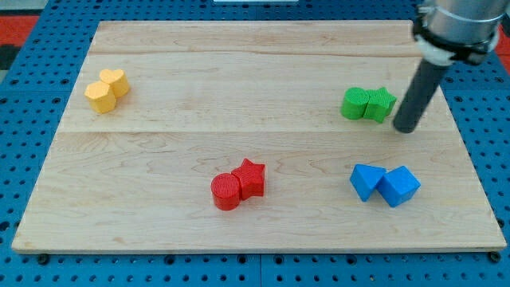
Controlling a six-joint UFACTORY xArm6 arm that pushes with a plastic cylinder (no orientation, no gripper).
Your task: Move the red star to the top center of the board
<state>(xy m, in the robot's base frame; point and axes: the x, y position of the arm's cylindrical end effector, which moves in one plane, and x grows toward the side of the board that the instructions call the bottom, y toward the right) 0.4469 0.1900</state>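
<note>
The red star (252, 177) lies low on the wooden board (239, 72), a little left of centre, touching a red cylinder (226, 192) at its lower left. My tip (404, 127) stands at the view's right, just right of the green star (382, 104), far to the upper right of the red star. The top centre of the board holds no blocks.
A green cylinder (355, 104) touches the green star on its left. Two blue blocks (366, 181) (398, 186) lie below my tip at the lower right. A yellow heart (116, 81) and a yellow hexagon (100, 96) sit at the upper left.
</note>
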